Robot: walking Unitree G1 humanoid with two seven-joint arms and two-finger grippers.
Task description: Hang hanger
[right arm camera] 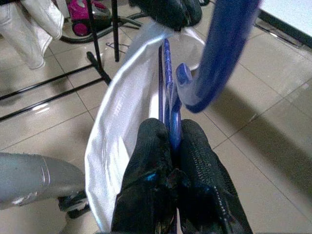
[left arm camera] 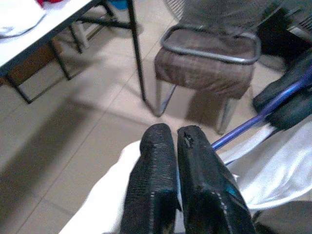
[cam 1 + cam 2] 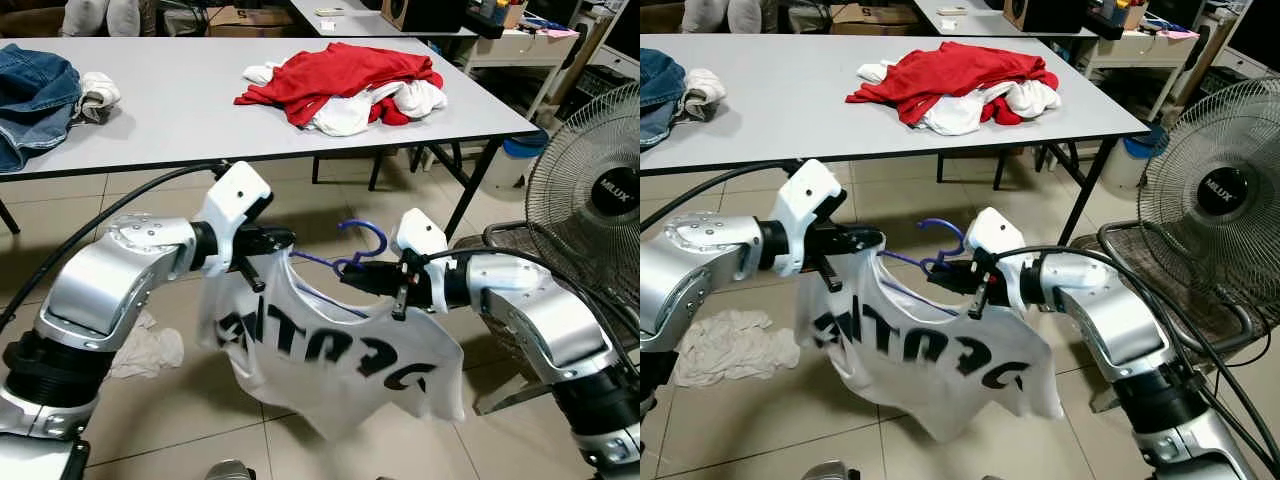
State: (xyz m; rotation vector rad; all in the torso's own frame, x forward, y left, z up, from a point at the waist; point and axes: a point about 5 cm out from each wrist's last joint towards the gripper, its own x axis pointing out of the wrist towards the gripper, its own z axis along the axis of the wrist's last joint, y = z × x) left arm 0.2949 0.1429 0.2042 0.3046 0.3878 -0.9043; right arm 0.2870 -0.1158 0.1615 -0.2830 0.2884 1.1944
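Note:
A white T-shirt (image 3: 330, 365) with black lettering hangs between my two arms, draped on a blue plastic hanger (image 3: 352, 258) whose hook curls up between them. My right gripper (image 3: 352, 277) is shut on the hanger just below the hook; the wrist view shows the blue hanger (image 1: 171, 122) pinched between its black fingers (image 1: 151, 161). My left gripper (image 3: 280, 240) is shut on the shirt's shoulder at the hanger's left end, its fingers (image 2: 156, 161) pressed together over the white cloth (image 2: 278, 170), with the blue hanger arm (image 2: 253, 124) beside them.
A grey table (image 3: 180, 110) stands ahead with red and white clothes (image 3: 345, 85) and jeans (image 3: 30, 95) on it. A standing fan (image 3: 590, 200) and a brown chair (image 3: 1160, 270) are to the right. A white rag (image 3: 730, 345) lies on the tiled floor at left.

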